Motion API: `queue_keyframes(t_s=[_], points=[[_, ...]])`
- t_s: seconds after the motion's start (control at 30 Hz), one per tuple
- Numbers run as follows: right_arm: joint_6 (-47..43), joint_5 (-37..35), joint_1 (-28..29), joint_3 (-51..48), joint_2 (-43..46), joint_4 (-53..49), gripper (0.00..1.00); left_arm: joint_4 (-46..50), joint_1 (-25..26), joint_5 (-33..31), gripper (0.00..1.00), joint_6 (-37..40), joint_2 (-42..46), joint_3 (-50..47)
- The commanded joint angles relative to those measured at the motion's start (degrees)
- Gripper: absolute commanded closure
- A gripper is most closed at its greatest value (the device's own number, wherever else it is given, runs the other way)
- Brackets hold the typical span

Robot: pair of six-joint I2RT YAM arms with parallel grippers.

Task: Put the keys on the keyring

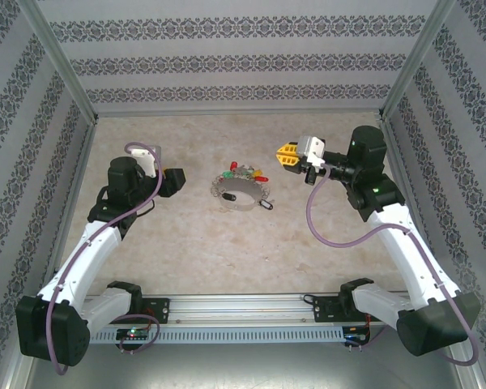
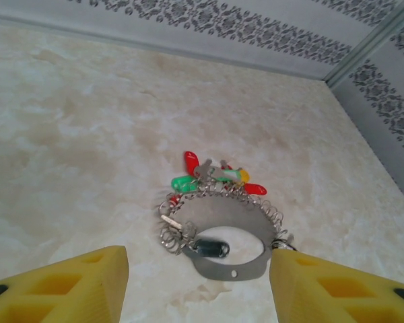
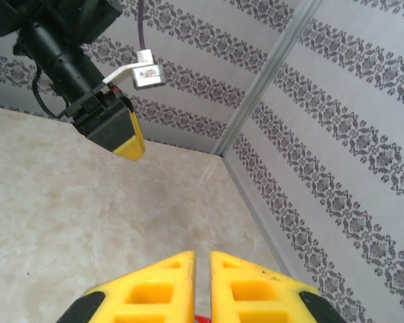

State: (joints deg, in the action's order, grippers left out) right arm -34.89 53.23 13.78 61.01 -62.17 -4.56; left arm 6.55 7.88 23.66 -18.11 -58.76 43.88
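The keyring (image 1: 243, 191) lies flat mid-table, a grey metal band edged with small wire rings. Keys with red, green and yellow tags (image 2: 215, 176) cluster at its far side, and a dark fob (image 2: 212, 248) lies inside the loop. My left gripper (image 2: 198, 261) hovers just short of the keyring's near edge, partly open, with nothing between its yellow fingers (image 2: 81, 286). My right gripper (image 1: 286, 154) is raised to the right of the keyring. Its fingers (image 3: 155, 289) are pressed nearly together, and a sliver of red tag (image 3: 202, 318) on the table shows through the gap between them.
Patterned walls enclose the marble-look table (image 1: 178, 235) on three sides, with metal corner posts (image 3: 262, 74). The left arm's wrist and one yellow finger (image 3: 130, 138) appear in the right wrist view. A rail (image 1: 243, 312) runs along the near edge.
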Motion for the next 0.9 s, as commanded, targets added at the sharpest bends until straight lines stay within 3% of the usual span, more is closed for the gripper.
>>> queue_keyframes(t_s=[0.0,0.13,0.23,0.3,0.33,0.37,0.4,0.53,0.6,0.73,0.87], points=[[-1.23,-3.06,0.76,-1.87,2.10,-0.21,0.79,3.88,0.37,-3.34,0.41,1.88,1.11,0.72],[-0.14,-6.36,0.80,-2.89,3.10,-0.06,0.65,7.99,0.25,-5.95,0.39,2.79,0.85,2.46],[3.00,-11.01,0.68,-4.23,4.57,1.69,0.55,13.12,0.04,-12.79,0.34,3.20,1.52,4.47],[8.70,-18.14,0.63,-6.38,6.17,5.05,0.30,15.78,-0.53,-16.78,0.30,2.79,2.53,5.53],[11.51,-21.40,0.51,-7.43,6.99,6.27,0.04,16.62,-0.82,-17.23,0.25,2.73,2.81,6.04],[14.17,-24.89,0.50,-8.52,7.82,7.29,0.02,17.27,-1.09,-17.40,0.17,2.94,3.08,6.58],[17.05,-28.57,0.29,-9.87,9.06,8.15,0.02,17.86,-1.13,-17.99,0.00,3.08,3.21,7.09],[32.43,-49.26,-0.65,-17.93,15.51,12.41,0.02,17.18,-1.12,-23.32,0.00,3.39,5.32,6.52],[37.65,-56.14,-1.93,-23.81,20.24,14.39,0.02,13.53,-1.09,-27.22,0.00,4.30,8.23,2.99],[38.81,-59.60,-3.94,-34.70,28.07,17.30,0.02,-4.20,-0.64,-24.83,0.00,12.87,13.50,-10.14],[37.09,-61.84,-4.13,-44.04,31.21,19.25,0.02,-15.59,-0.50,-25.90,0.00,13.08,14.30,-20.16]])
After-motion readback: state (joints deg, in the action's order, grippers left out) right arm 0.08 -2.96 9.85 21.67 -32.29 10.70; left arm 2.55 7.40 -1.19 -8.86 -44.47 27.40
